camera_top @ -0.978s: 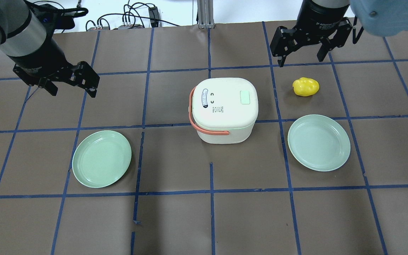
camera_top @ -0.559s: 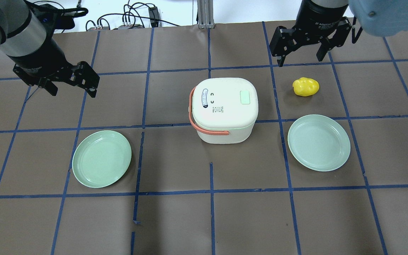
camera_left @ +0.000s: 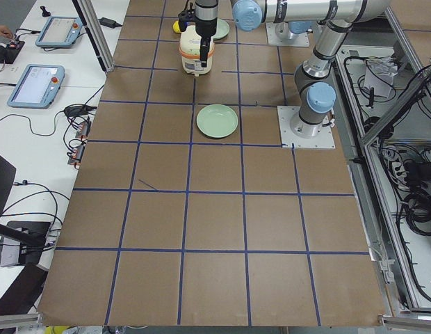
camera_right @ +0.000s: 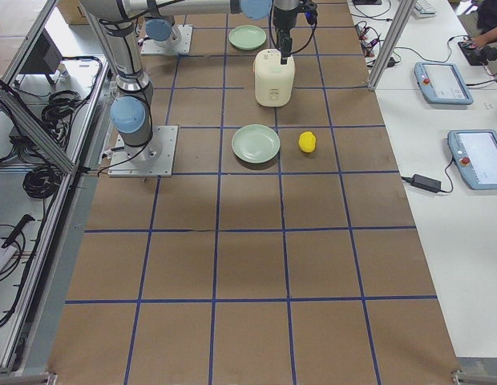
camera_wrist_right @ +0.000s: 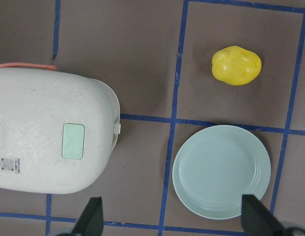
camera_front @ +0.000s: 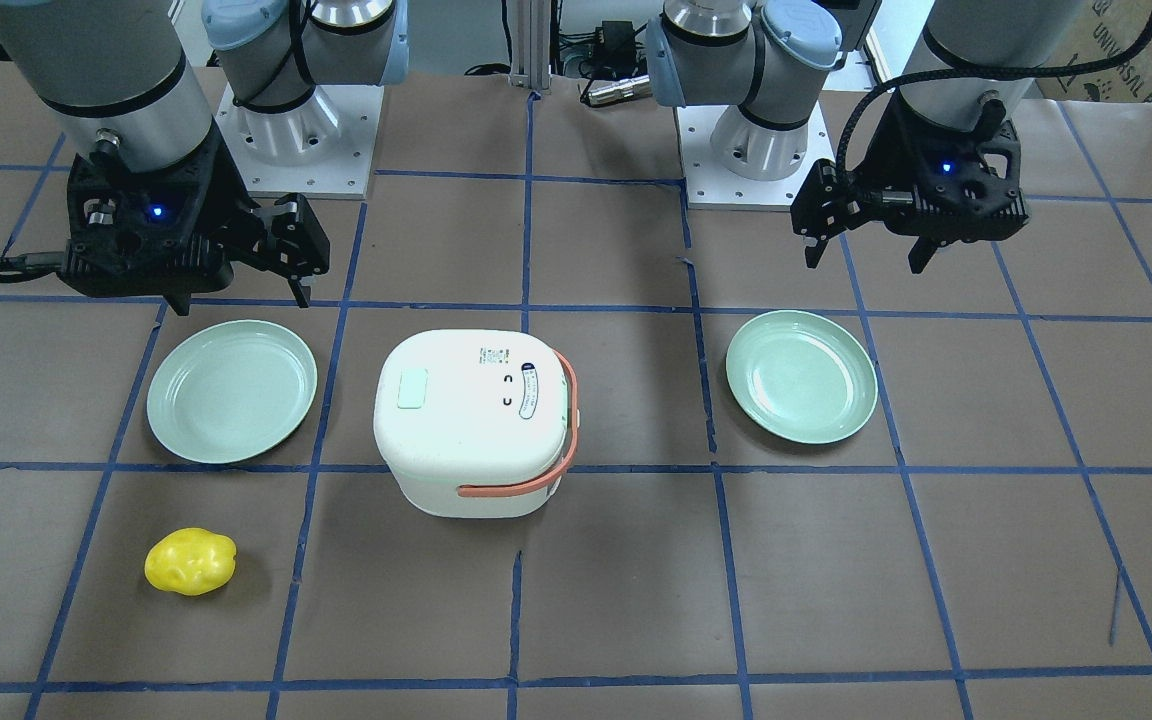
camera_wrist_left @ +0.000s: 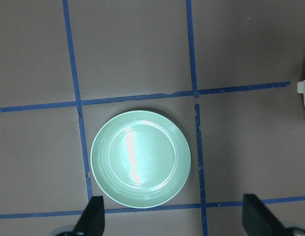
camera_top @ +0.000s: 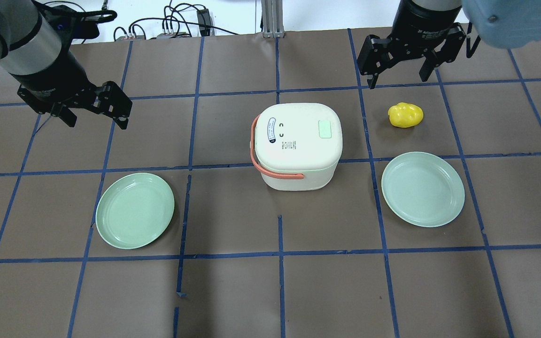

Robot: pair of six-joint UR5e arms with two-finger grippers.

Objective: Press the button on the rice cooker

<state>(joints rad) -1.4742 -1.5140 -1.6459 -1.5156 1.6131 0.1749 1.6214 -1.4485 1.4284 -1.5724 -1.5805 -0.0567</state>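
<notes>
Hovering over the worktop [camera_top: 233, 291], both grippers wide and empty.
Right gripper [camera_top: 399, 80] hangs with jaws spread wide, holding nothing. The rice cooker [camera_top: 298, 145] sits between the two grippers, nearer the right one, with its pale green button [camera_top: 325, 128] up on the lid, untouched. A yellow lump [camera_top: 405, 115] and a green plate [camera_top: 422, 188] lie near the right gripper. Left gripper [camera_top: 96, 123] is equally wide, with another plate [camera_wrist_left: 140, 157] close beneath it.

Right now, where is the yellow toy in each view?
Front-facing: yellow toy lower left, down-left of the rice cooker.
Overhead: upper right, right of the cooker.
Exterior left: top, just beyond the cooker.
Exterior right: centre, right of the near plate.
Left wrist: not in it.
Right wrist: upper right.
Shared landmark: the rice cooker.
</notes>
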